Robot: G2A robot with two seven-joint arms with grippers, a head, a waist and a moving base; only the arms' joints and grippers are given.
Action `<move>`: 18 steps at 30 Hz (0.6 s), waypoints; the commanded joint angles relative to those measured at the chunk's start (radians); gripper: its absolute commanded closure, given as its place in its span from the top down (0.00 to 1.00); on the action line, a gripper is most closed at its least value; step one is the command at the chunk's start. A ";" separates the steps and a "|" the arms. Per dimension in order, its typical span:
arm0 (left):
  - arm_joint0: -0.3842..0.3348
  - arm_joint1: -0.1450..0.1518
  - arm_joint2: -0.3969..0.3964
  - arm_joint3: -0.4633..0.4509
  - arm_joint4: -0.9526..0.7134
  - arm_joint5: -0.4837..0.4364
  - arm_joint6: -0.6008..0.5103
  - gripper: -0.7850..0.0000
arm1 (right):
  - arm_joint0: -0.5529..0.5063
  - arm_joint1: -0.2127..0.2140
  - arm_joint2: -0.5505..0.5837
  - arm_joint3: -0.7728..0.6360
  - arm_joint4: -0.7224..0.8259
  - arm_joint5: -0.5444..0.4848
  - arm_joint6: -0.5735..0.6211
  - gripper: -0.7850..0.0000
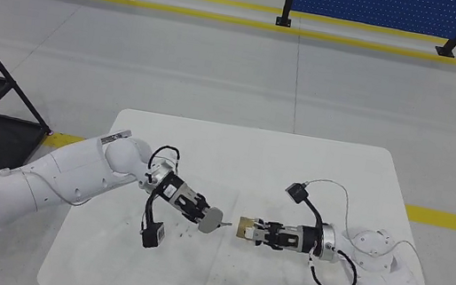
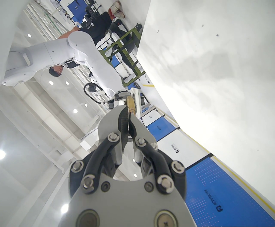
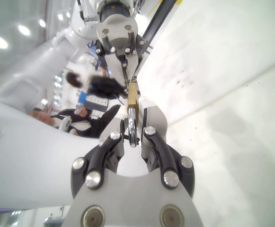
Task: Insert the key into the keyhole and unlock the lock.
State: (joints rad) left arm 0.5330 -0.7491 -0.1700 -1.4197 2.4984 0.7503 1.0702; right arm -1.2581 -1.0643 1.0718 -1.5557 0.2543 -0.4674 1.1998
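A: White matte tabletop, faintly speckled. The padlock?
B: Brass body, steel shackle, above tabletop's middle, clamped in right gripper. Left gripper pinched closed around thin key, just beside padlock.

Clad in smooth white shells along left arm and right arm, rounded at the joints. Trails a thin black cable looping off each wrist. Ends in grey metal plates with black curved linkage bars, pinned by round silver screws (two recessed ones nearer the wrist), on left gripper and right gripper. Pale, wedge-shaped fingers with dark ribbed inner pads.
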 commanded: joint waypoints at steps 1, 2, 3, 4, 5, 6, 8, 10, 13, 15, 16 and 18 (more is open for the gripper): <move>0.001 0.001 0.000 -0.004 0.010 -0.005 0.005 0.00 | 0.004 0.000 -0.004 0.003 0.004 -0.003 0.004 0.00; 0.001 0.001 0.000 -0.006 0.010 -0.005 0.005 0.00 | 0.006 0.000 -0.006 0.004 0.007 -0.005 0.008 0.00; 0.001 0.001 0.000 -0.008 0.012 -0.006 0.006 0.00 | 0.009 0.000 -0.009 0.006 0.011 -0.005 0.015 0.00; 0.002 0.001 0.000 -0.009 0.014 -0.006 0.006 0.00 | 0.013 0.001 -0.012 0.007 0.012 -0.005 0.024 0.00; 0.002 0.001 0.000 -0.011 0.016 -0.008 0.008 0.00 | 0.016 0.001 -0.015 0.009 0.015 -0.004 0.032 0.00; 0.002 0.002 0.000 -0.012 0.018 -0.010 0.010 0.00 | 0.019 0.001 -0.018 0.010 0.020 -0.004 0.040 0.00; 0.001 0.002 0.000 -0.017 0.024 -0.013 0.013 0.00 | 0.027 0.002 -0.024 0.013 0.027 -0.002 0.060 0.00; 0.002 0.003 0.000 -0.019 0.026 -0.014 0.014 0.00 | 0.036 0.003 -0.029 0.016 0.031 0.001 0.079 0.00; 0.002 0.004 0.000 -0.026 0.030 -0.020 0.020 0.00 | 0.050 0.004 -0.035 0.017 0.029 0.007 0.096 0.00; 0.002 0.005 0.000 -0.030 0.029 -0.022 0.022 0.00 | 0.058 0.004 -0.040 0.016 0.026 0.013 0.102 0.00; 0.002 0.005 0.000 -0.032 0.029 -0.024 0.024 0.00 | 0.062 0.004 -0.043 0.015 0.024 0.014 0.105 0.00; 0.003 0.004 0.000 -0.035 0.028 -0.025 0.025 0.00 | 0.067 0.004 -0.049 0.016 0.023 0.017 0.104 0.00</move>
State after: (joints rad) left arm 0.5357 -0.7445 -0.1700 -1.4529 2.5270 0.7255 1.0950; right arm -1.1929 -1.0603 1.0255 -1.5399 0.2774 -0.4510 1.3052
